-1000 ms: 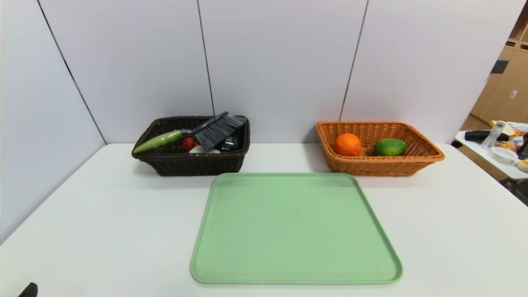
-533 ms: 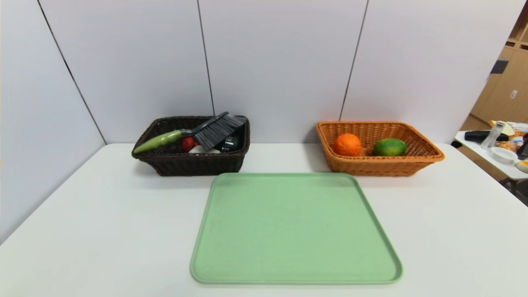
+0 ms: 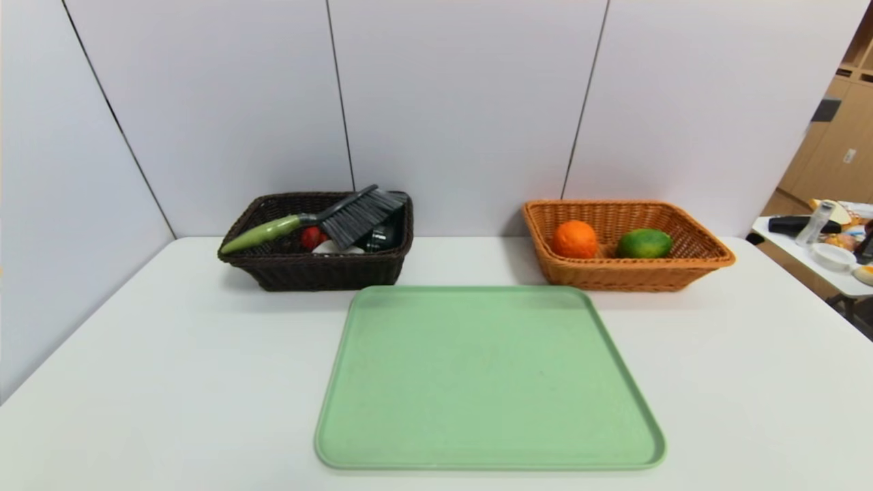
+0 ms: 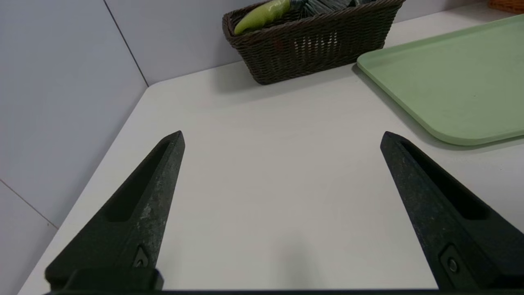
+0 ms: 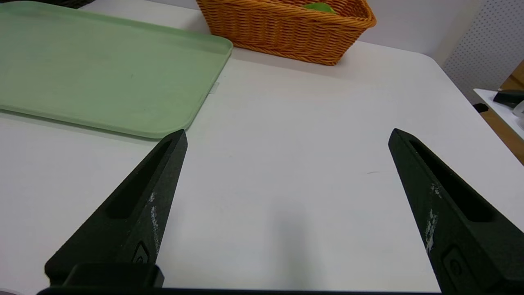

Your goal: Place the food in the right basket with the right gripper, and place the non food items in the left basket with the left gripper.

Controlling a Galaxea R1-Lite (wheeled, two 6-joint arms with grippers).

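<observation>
White table [image 3: 170,354] holds two baskets: the dark basket [image 3: 317,269], the tan basket [image 3: 614,276] with two fruits [image 3: 575,239], one green tray [image 3: 487,382]. Left gripper [image 4: 282,137] and right gripper [image 5: 288,135] hang wide open, empty.

You have a dark brown woven left basket [image 3: 310,269], an orange-tan woven right basket [image 3: 631,273], a plain pale green tray [image 3: 487,382] and a white tabletop [image 3: 170,354]. Inside the baskets: a green-handled, grey-bristled brush [image 3: 327,219], a red toy [image 3: 312,237], an orange [image 3: 574,239] and a green fruit [image 3: 644,243].

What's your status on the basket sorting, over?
Left gripper and right gripper open, empty, over bare table. Orange, green fruit in right basket; brush in left basket. Tray empty.
</observation>
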